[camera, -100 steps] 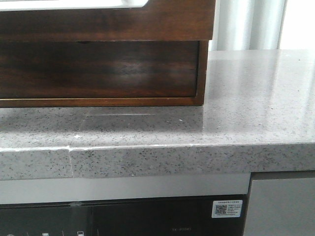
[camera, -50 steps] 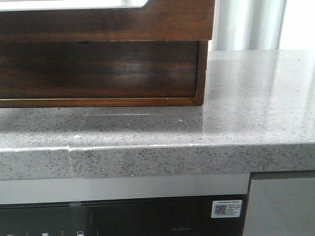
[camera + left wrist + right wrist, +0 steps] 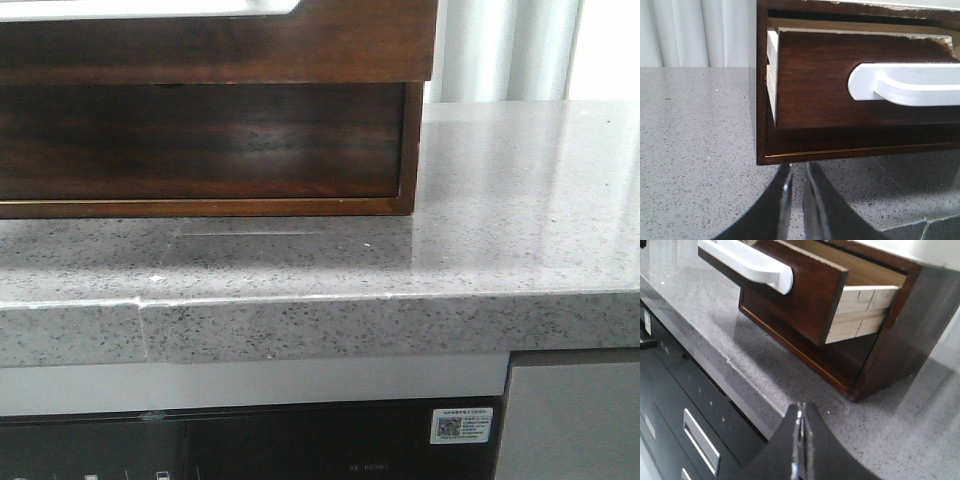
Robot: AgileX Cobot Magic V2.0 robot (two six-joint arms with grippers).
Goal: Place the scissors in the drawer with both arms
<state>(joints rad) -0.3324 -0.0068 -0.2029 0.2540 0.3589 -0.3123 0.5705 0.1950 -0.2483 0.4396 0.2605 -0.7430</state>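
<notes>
The drawer (image 3: 300,45) is pulled out of the dark wooden box (image 3: 200,140). In the front view only its glossy brown front and pale top strip show. The left wrist view shows the drawer front (image 3: 810,80) with a white handle (image 3: 905,82). The right wrist view shows the drawer (image 3: 805,295) open, with pale wood sides. The scissors are out of view. My left gripper (image 3: 797,167) hangs low over the counter by the box's corner, with the jaws almost together and empty. My right gripper (image 3: 801,407) is shut and empty above the counter's front edge.
The box stands on a speckled grey stone counter (image 3: 500,200). A dark appliance front (image 3: 300,440) sits below the counter's edge, and dark fronts with metal handles (image 3: 700,440) show in the right wrist view. Pale curtains (image 3: 500,50) hang behind.
</notes>
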